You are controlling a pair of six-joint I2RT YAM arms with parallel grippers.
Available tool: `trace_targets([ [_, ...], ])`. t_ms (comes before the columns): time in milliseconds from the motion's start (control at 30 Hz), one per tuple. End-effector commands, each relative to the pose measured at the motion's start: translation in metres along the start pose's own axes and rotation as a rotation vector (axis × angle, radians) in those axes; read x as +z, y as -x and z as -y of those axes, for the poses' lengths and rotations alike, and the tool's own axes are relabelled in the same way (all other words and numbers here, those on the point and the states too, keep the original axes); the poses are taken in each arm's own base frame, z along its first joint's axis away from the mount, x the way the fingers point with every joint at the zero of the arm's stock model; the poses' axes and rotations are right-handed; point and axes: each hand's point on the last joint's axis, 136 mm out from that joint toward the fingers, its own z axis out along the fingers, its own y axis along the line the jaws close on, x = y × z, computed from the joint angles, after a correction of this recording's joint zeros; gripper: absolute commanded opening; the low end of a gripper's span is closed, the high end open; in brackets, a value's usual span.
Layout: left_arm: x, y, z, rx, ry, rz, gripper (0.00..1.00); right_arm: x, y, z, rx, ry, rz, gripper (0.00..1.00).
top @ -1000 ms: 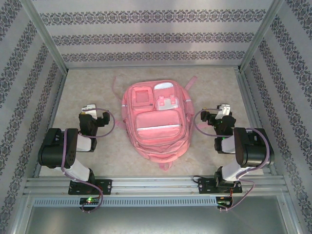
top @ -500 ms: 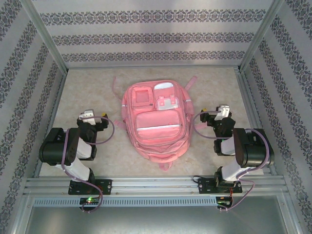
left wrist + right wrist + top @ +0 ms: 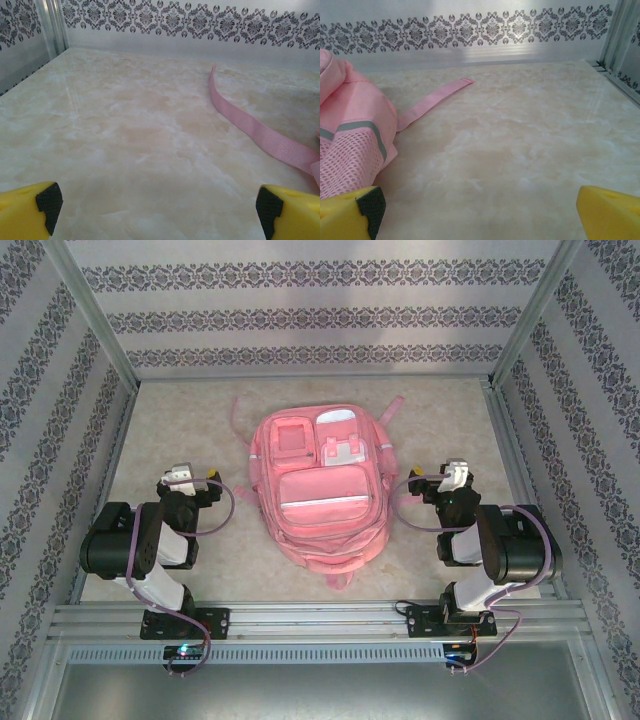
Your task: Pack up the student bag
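Moved since a second ago: left tool (image 3: 188, 478), sunk a little lower and back toward its own base, arm folded tighter; right tool (image 3: 448, 478), eased a little nearer and toward the student bag (image 3: 322, 490). No shift in the bag itself.

Both tools spread wide and empty, yellow fingertips far apart at the lower corners of each wrist view, nothing between them. From the left wrist: bare desk (image 3: 125, 125) ahead, one loose pink strap (image 3: 250, 125) trailing in from the right. From the right wrist: mesh side pocket (image 3: 345, 160) of the bag just beside the left finger, a second strap (image 3: 432, 102) lying flat beyond it.

Bag flat on its back in the middle of the desk, front pockets and pale reflective strip (image 3: 322, 504) facing up, between the two tools and seemingly touching neither.

Handling, as a judgement: soft, limp fabric, likely light while unfilled; bound to sag, fold and drag rather than lift as one piece; neither fragile nor slippery. Best taken by a pinch of fabric along a pocket or opening edge, one tool holding while the other pulls, or by the small loop (image 3: 340, 580) at the near end for repositioning. Straps a poor hold: too loose to steer the body. Zipper pulls too small to make out here.
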Motion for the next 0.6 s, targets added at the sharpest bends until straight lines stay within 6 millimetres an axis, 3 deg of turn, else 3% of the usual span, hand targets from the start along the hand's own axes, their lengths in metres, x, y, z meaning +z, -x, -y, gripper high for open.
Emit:
trace_targets([
  [0,-0.001,0.011,-0.003,-0.025,0.01,0.051,1.0,-0.002,0.014,0.007,0.01,-0.053,0.06,0.98],
  [200,0.0,0.012,-0.004,-0.027,0.013,0.051,1.0,-0.002,0.015,0.029,0.062,-0.178,0.07,0.98],
  [567,0.001,0.012,-0.004,-0.028,0.017,0.051,1.0,-0.003,0.015,0.029,0.064,-0.18,0.071,0.98],
])
